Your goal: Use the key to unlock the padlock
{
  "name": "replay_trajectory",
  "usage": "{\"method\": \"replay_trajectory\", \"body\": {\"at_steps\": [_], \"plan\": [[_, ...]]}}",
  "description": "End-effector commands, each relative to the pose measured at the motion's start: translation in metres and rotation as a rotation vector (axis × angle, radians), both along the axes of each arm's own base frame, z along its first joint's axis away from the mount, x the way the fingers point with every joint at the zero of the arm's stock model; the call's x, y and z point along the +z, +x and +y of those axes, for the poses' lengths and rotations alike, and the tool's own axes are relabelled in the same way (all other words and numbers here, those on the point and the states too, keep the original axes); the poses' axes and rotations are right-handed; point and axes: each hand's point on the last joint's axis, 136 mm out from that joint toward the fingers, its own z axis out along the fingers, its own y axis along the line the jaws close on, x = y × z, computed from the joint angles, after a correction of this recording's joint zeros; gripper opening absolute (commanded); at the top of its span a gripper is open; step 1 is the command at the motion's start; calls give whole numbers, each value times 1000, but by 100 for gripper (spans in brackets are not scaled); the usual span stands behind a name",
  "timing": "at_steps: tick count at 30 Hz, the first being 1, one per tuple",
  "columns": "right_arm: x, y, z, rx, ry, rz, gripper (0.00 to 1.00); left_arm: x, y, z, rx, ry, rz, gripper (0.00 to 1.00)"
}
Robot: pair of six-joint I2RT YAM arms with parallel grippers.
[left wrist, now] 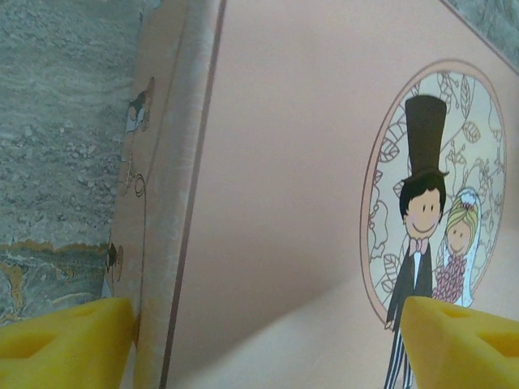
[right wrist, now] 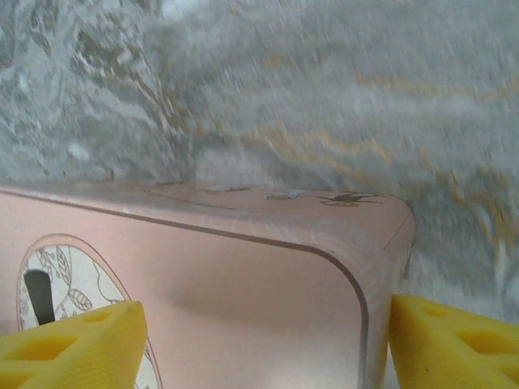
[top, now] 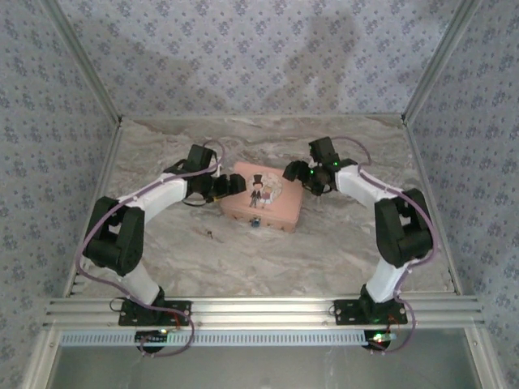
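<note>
Barely begun. Padlock (top: 255, 220) hangs on the front of the pink box (top: 280, 204), mid-frame, looks locked. Key (top: 211, 233) lies loose on the tabletop (top: 324, 251), lower left of the box. Left jaws and right jaws both spread, straddling the box ends, pinching nothing.

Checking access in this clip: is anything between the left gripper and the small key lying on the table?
Nothing visible. The left gripper is open and straddles the left edge of the pink box. The key lies on bare table in front of it.
</note>
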Motion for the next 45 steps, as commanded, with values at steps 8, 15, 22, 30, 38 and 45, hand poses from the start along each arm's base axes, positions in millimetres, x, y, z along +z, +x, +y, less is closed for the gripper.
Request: {"method": "replay_trajectory", "body": {"at_steps": [8,15,22,30,38,45], "plan": [[13,41,36,150,89,-45,78,6,24,-30,36,-39,-46,85],[13,27,4,102,-3,-38,83,17,25,-1,116,40,-95,88],[41,5,-41,55,-127,-95,85,45,8,39,179,134,-174,89],[87,-49,-41,99,-236,-242,81,34,-58,91,301,255,-72,83],[88,-101,-16,172,-222,-254,76,-9,-113,109,461,322,79,68],[74,-129,-3,210,-229,-248,76,-34,-116,100,507,384,148,55]]}}
